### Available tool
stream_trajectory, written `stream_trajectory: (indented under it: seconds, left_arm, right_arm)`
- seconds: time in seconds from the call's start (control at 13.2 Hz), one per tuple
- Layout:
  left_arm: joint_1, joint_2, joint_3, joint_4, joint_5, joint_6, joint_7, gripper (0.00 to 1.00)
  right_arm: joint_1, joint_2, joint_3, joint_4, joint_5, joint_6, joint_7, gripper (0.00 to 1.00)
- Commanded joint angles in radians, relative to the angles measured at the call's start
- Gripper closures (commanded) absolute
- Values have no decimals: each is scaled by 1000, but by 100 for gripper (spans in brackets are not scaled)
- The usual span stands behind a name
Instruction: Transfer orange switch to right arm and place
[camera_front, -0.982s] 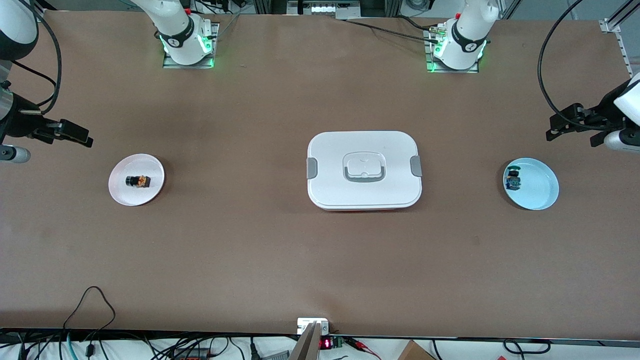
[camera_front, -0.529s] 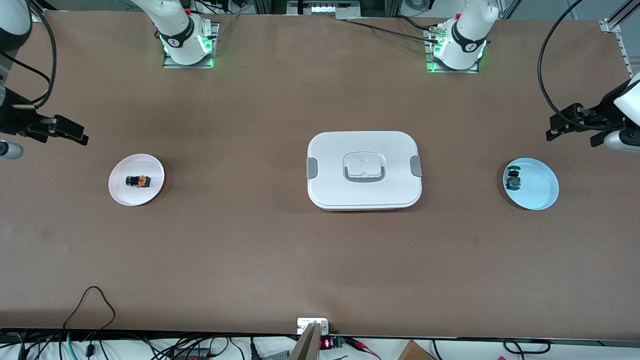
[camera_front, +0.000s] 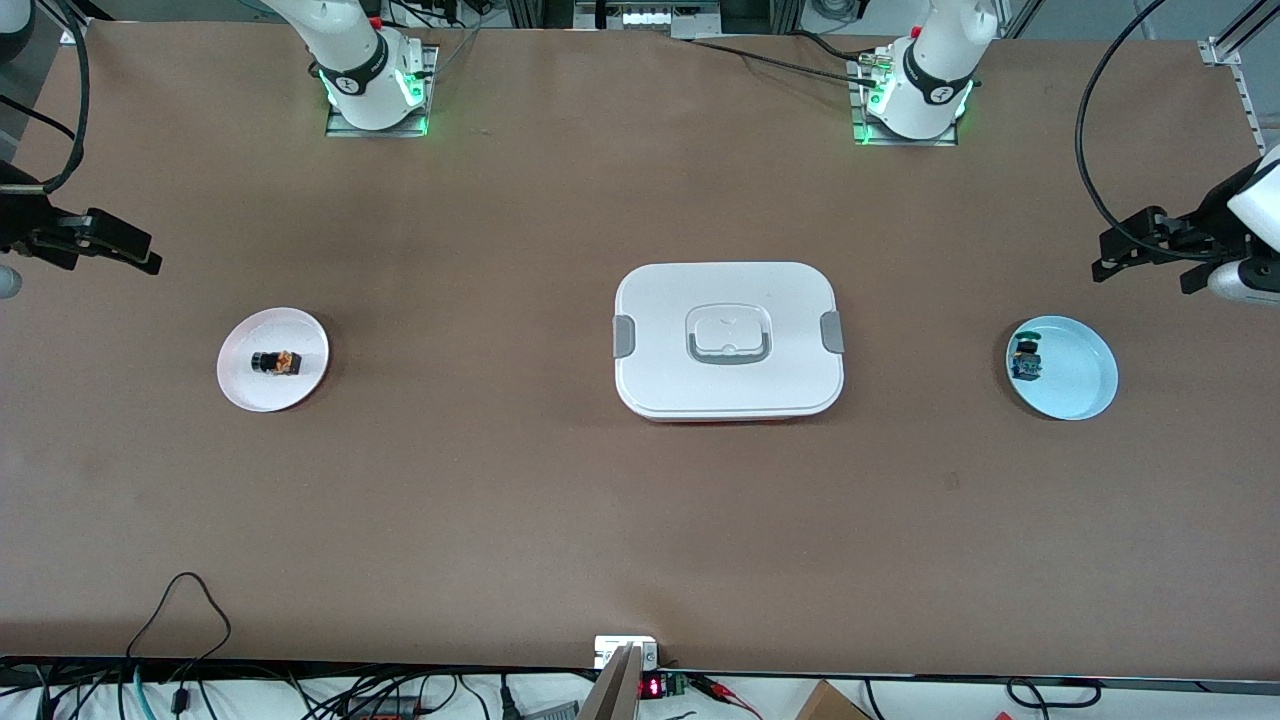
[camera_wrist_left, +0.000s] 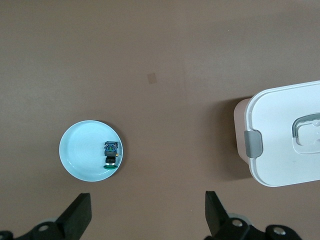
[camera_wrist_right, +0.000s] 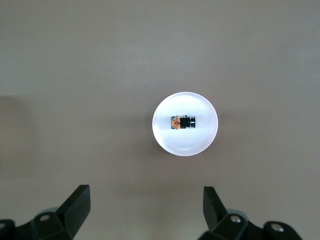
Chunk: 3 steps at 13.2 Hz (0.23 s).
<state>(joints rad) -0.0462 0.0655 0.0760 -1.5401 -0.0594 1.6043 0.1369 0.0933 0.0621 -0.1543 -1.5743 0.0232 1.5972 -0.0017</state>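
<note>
two plates, two switches, one box

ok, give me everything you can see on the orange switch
The orange switch is a tiny part with a black barrel at one end and an orange block at the other, looking like plastic. It lies on its side near the middle of a small white plate, touching only the plate, at the right arm's end of the table. No gripper holds or touches it. In the right wrist view it shows the other way round. Finer details are too small to tell.
</note>
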Motion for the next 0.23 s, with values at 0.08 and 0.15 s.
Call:
stream_trajectory:
  seconds: [0.08, 0.15]
  left_arm:
    - [-1, 14, 1, 32, 10, -20, 0, 0]
    - [2, 14, 1, 32, 10, -20, 0, 0]
  right_arm:
    - [-1, -2, 4, 11, -8, -31, -27, 0]
    - [-3, -4, 2, 11, -8, -31, -43, 0]
